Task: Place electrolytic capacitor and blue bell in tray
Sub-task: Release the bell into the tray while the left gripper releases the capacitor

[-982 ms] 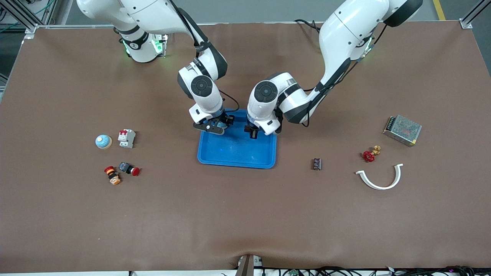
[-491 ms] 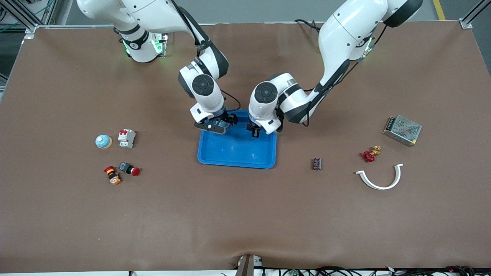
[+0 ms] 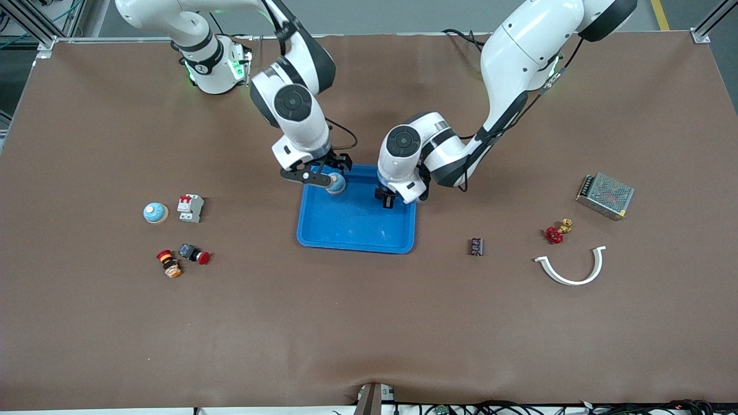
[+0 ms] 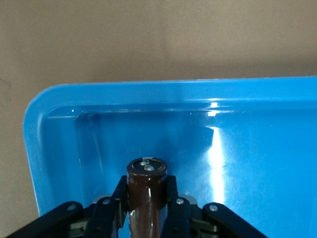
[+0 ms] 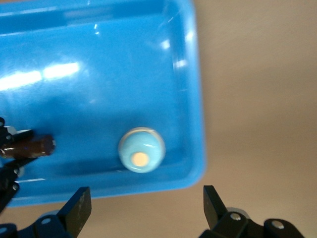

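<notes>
The blue tray (image 3: 357, 246) lies mid-table. A blue bell (image 3: 335, 184) with a tan centre sits in the tray's corner toward the right arm's base, also seen in the right wrist view as the bell (image 5: 141, 149) inside the tray rim (image 5: 195, 99). My right gripper (image 3: 316, 172) hangs open just above that corner, its fingers (image 5: 79, 208) spread wide and holding nothing. My left gripper (image 3: 385, 200) is over the tray's other corner near the bases, shut on a dark brown electrolytic capacitor (image 4: 147, 191) above the tray floor (image 4: 237, 163).
Toward the right arm's end lie a second blue bell (image 3: 155, 212), a white breaker (image 3: 190, 207) and two red push buttons (image 3: 196, 254). Toward the left arm's end lie a small black part (image 3: 475, 246), a red valve (image 3: 554, 233), a white curved piece (image 3: 571, 270) and a metal box (image 3: 605, 195).
My right gripper opened, left the bell in the tray and rose back toward its base. The left gripper with the capacitor barely moved.
</notes>
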{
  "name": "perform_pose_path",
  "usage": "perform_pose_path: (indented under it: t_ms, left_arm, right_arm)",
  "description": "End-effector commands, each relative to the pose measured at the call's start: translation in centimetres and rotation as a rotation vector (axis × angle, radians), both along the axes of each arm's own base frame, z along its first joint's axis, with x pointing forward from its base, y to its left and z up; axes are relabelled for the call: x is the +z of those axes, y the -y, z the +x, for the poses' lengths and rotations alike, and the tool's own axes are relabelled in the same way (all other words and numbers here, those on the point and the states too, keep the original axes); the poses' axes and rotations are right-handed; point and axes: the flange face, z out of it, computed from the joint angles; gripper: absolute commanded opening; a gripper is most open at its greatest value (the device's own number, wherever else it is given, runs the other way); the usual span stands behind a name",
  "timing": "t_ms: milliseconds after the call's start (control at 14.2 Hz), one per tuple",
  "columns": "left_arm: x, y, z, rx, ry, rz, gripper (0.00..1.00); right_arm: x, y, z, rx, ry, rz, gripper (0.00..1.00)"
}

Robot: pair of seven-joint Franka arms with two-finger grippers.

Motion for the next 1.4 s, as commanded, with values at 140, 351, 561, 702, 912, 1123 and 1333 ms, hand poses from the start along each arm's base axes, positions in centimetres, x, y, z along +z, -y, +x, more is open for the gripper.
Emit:
perform_pose_path:
  t_ms: [140, 351, 561, 702, 912, 1123, 1333]
  left_arm:
    - [-0.6, -0.1, -0.2, 0.004, 0.026, -0.013, 0.00]
    - [-0.9, -0.2, -0.1, 0.007, 0.023, -0.011, 0.00]
    - [-1.1, -0.3, -0.1, 0.008, 0.024, -0.015, 0.00]
    - [-1.2, -0.3, 0.0, 0.008, 0.024, -0.015, 0.00]
    - [-1.2, -0.3, -0.1, -0.002, 0.030, -0.011, 0.00]
    - [-1.3, -0.1, -0.3, -0.014, 0.039, -0.004, 1.00]
    - [-0.7, -0.2, 0.3, -0.008, 0.048, -0.007, 1.00]
  right_arm:
    - [7.0, 8.0, 1.7, 0.141, -0.021, -0.042, 1.00]
    - [9.8, 15.3, 3.8, 0.231, -0.057, -0.026, 1.00]
    - [11.0, 22.7, 5.8, 0.340, -0.069, -0.014, 1.00]
    - [11.2, 27.3, 7.0, 0.440, -0.064, -0.053, 1.00]
    - [10.7, 35.1, 8.8, 0.521, -0.039, -0.034, 1.00]
    - [7.4, 41.1, 9.7, 0.641, 0.030, -0.044, 1.00]
    - [2.9, 45.9, 10.0, 0.705, 0.049, -0.052, 1.00]
